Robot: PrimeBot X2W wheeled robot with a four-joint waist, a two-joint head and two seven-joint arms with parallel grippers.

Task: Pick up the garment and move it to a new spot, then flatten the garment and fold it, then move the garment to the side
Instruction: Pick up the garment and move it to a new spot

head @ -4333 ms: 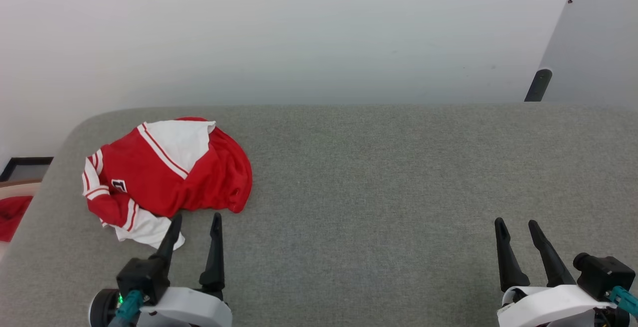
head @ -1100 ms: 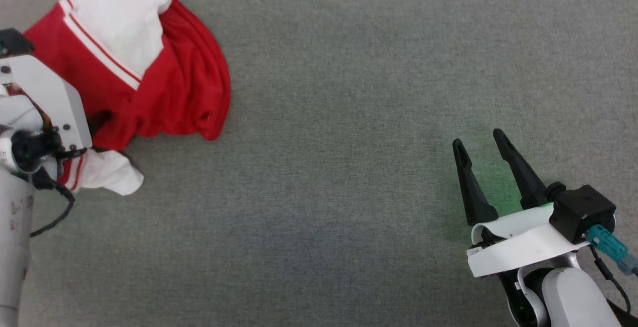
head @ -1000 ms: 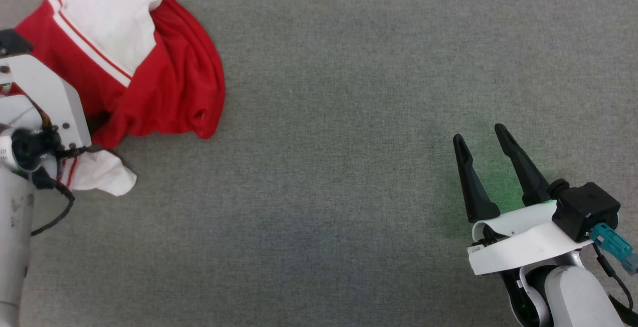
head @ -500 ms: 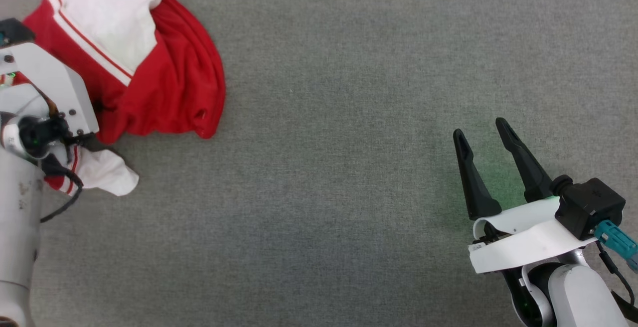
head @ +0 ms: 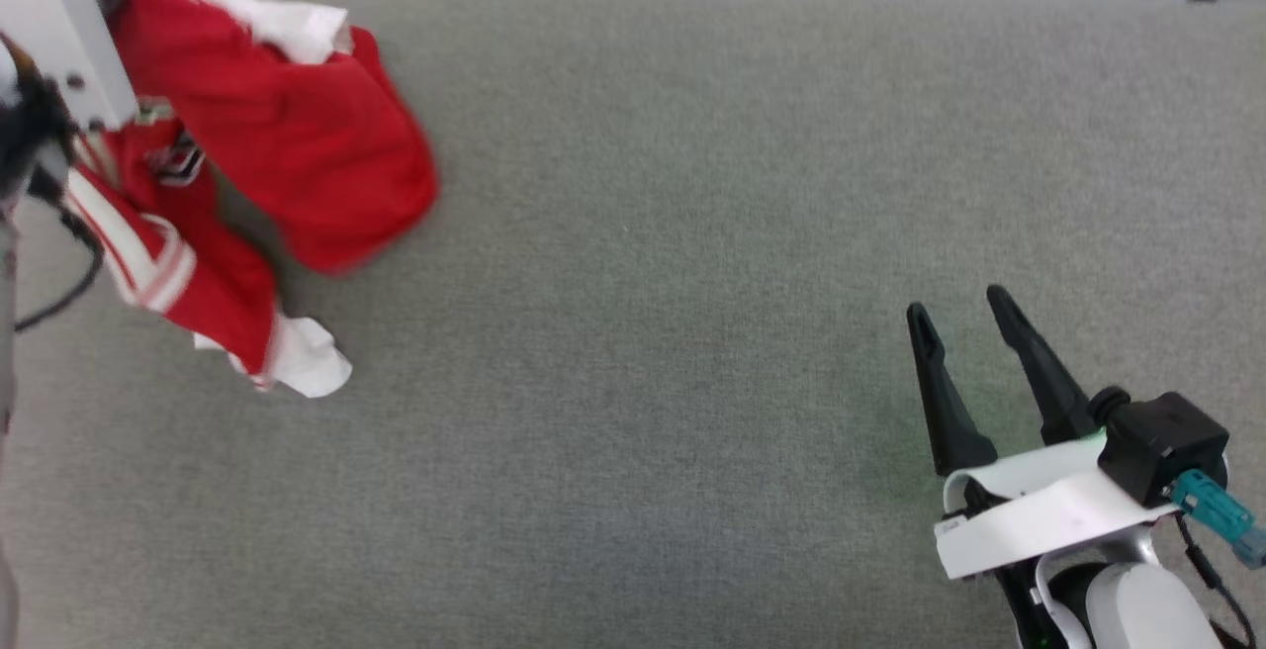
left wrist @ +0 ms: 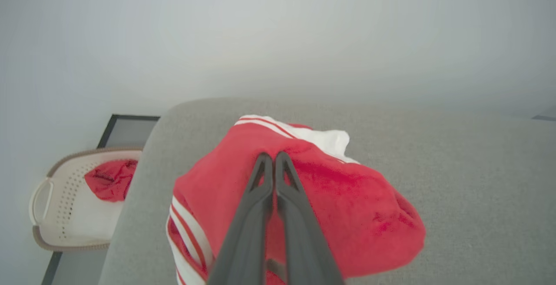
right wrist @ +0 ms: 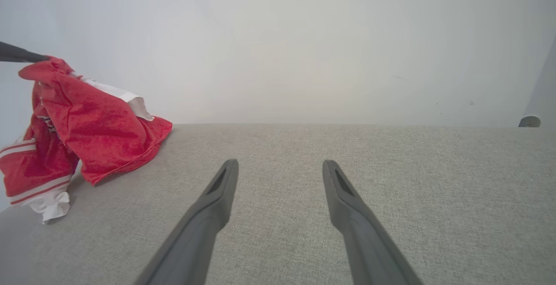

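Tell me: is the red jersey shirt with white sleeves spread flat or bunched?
Bunched. The jersey hangs crumpled from the shut left gripper, lower folds resting on the grey fabric surface.

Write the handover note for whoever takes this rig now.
Left tool: shut on the garment, pinching its red cloth.
Right tool: open, empty, above the grey surface.
Garment: bunched at the surface's left end, top lifted, white sleeve end resting on the surface.
Done: grasp.
Left: carry to a new spot, flatten, fold, move aside.
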